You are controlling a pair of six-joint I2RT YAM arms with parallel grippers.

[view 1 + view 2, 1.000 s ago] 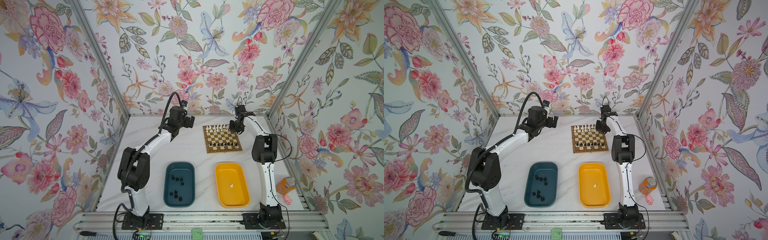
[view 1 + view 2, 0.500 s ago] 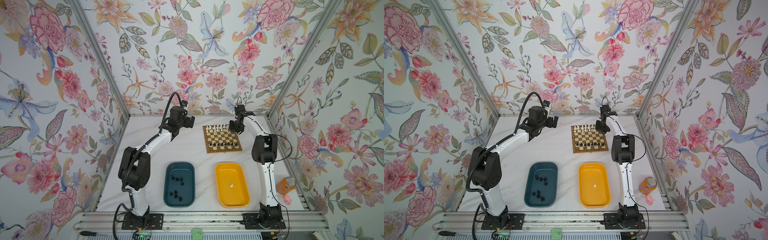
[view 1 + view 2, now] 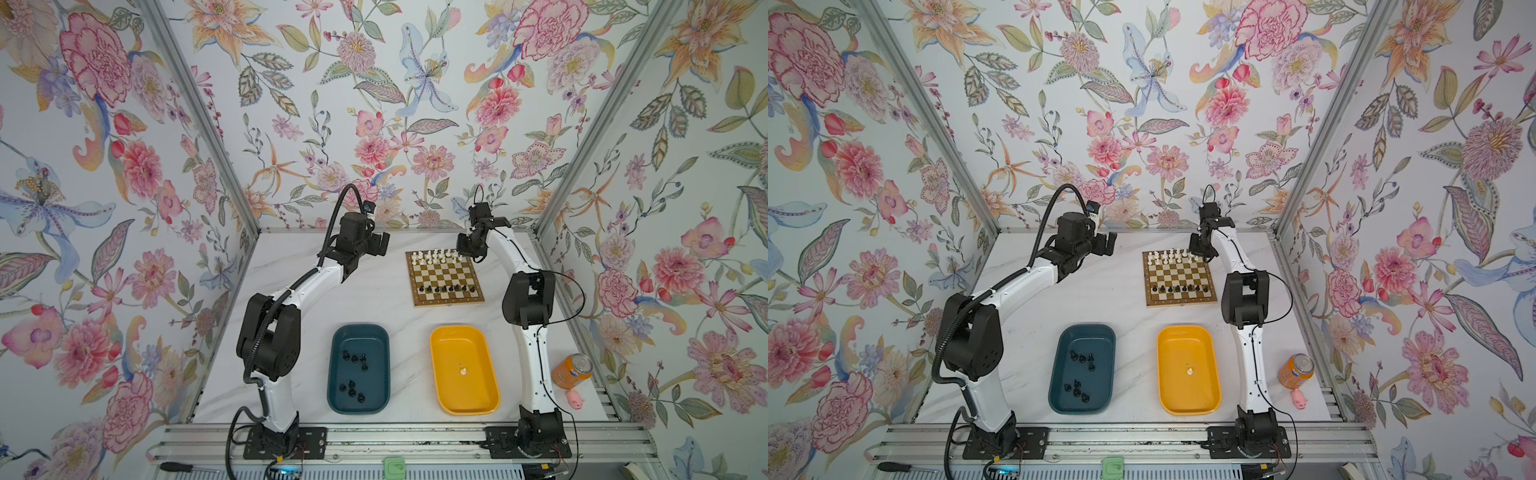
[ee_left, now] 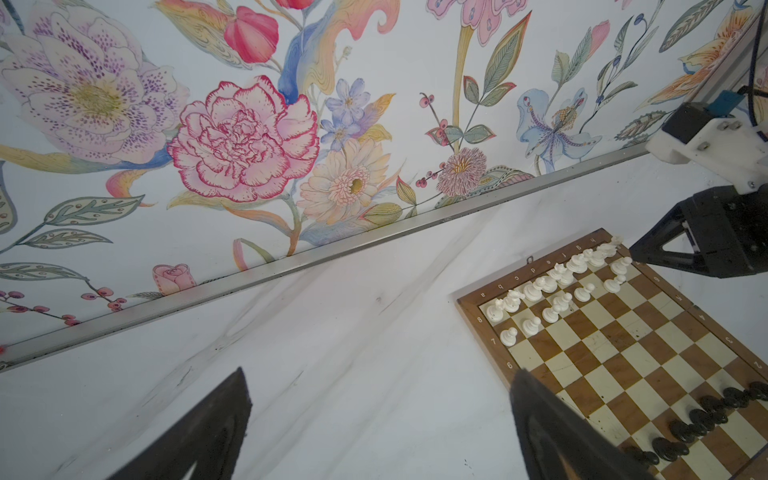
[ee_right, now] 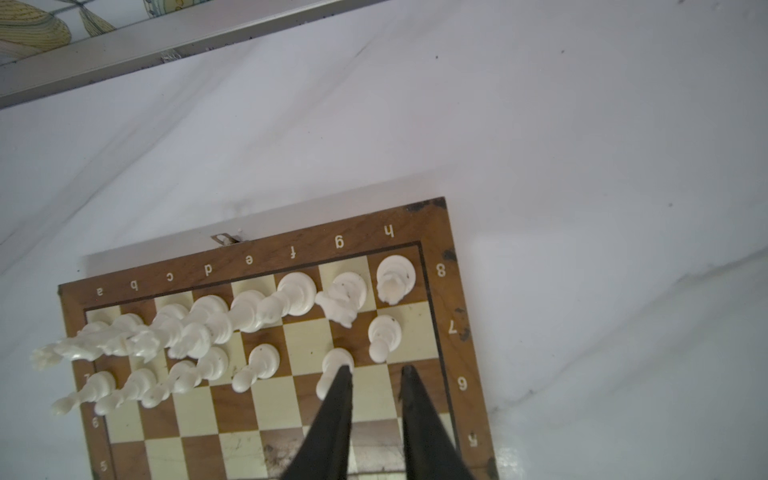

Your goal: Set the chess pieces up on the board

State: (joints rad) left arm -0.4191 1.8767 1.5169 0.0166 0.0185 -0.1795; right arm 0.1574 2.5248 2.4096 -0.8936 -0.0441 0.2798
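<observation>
One white pawn [image 5: 332, 370] stands near a corner of the board [image 5: 415, 226], right beside the right gripper [image 5: 377, 370], whose jaws are a little apart and empty, so it should lift straight up; the left gripper [image 4: 380, 372] hangs wide open, empty.

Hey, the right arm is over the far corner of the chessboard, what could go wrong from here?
1. The right pincer has one finger right by a white pawn; pulling out sideways could topple it.
2. The white back row stands tightly packed, so one fall may knock neighbours.
3. The lone white piece in the yellow tray is tiny and may slip from a grip.
</observation>
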